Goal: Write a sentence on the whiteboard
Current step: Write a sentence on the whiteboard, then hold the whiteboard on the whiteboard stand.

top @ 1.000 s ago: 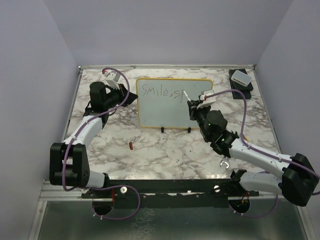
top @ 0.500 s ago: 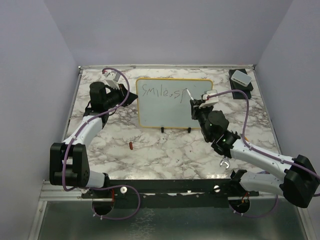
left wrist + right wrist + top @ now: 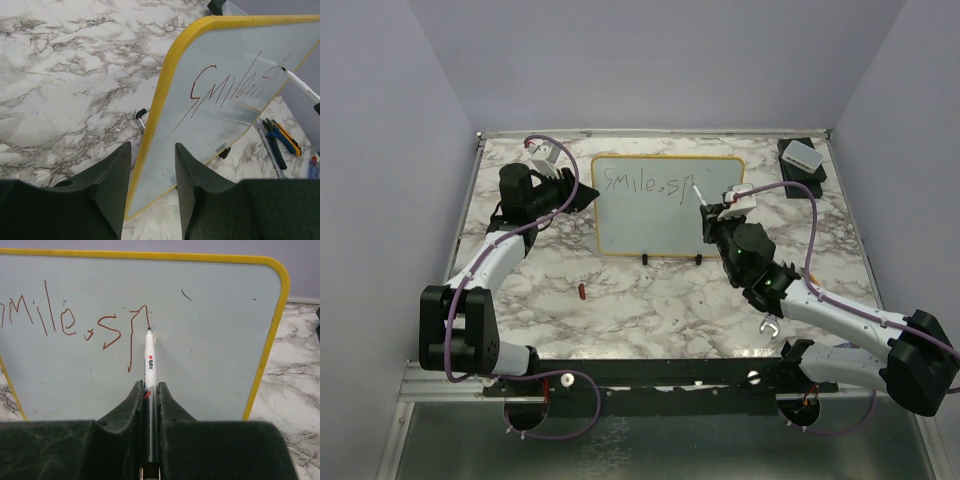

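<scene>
Two arms working. Glossy pale-grey rounded-corner whiteboard (image 3: 650, 225) with a thin yellow rim stands upright on small black feet, mid-back of the white, grey-veined marble table (image 3: 650, 310). Sentence (image 3: 645, 183) only partly there: thin reddish-brown handwritten strokes along the top, "Smile, s" plus a half-drawn letter. Right gripper (image 3: 150, 386) clamped tight on a slim white cylindrical marker (image 3: 150, 357), black tip touching the board at that last stroke. Left gripper (image 3: 151, 147) at the board's left edge, matte dark fingers (image 3: 112, 180) parted, yellow rim between them with slack. Small red capsule-shaped piece (image 3: 582, 291) lies on the marble, in front of the board.
</scene>
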Motion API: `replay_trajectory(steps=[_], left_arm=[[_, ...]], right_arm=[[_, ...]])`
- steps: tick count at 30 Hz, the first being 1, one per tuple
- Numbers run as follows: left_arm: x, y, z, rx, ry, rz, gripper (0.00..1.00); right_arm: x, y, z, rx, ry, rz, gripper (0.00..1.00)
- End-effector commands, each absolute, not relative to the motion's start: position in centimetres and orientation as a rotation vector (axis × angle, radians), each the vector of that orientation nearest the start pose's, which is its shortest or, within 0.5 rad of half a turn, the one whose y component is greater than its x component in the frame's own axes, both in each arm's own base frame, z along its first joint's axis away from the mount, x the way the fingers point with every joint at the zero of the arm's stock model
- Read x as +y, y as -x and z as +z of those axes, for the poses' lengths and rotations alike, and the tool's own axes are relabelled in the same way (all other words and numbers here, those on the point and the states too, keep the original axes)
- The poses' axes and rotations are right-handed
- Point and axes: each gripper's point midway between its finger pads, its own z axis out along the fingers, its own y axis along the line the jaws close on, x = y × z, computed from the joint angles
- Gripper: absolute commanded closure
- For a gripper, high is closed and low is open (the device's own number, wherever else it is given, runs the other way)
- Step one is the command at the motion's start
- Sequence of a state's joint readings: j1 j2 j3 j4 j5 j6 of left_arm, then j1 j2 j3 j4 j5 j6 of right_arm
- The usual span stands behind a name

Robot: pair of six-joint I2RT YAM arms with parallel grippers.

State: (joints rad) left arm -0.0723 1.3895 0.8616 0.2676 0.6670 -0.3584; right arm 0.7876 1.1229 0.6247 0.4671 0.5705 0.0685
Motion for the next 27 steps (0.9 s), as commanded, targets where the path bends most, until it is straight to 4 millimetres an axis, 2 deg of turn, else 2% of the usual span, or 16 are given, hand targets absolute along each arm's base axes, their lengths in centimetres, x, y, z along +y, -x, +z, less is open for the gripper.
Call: replay_trajectory(steps=[1, 10, 17, 22, 27], left_arm=[[-15.4, -38.8, 21.3, 1.841, -0.249, -0.933, 0.55], [-15.3, -39.1, 21.0, 1.847, -0.247, -0.916, 0.47], [-17.1, -38.8, 20.3, 1.863, -0.306, -0.978, 0.47], [-17.5, -38.6, 20.0, 1.871, -0.32, -0.995, 0.57], [-17.5, -38.7, 19.8, 1.877, -0.314, -0.992, 0.64]], right_arm=[[19.9, -32.4, 22.5, 1.629, 0.157, 0.208, 0.99], [20.6, -32.3, 22.4, 1.629, 0.189, 0.233, 0.99], [21.1, -32.4, 22.2, 1.632, 0.207, 0.246, 0.99], [21.4, -32.4, 21.9, 1.64, 0.216, 0.254, 0.99], [21.4, -32.2, 22.3, 1.627, 0.223, 0.262, 0.99]])
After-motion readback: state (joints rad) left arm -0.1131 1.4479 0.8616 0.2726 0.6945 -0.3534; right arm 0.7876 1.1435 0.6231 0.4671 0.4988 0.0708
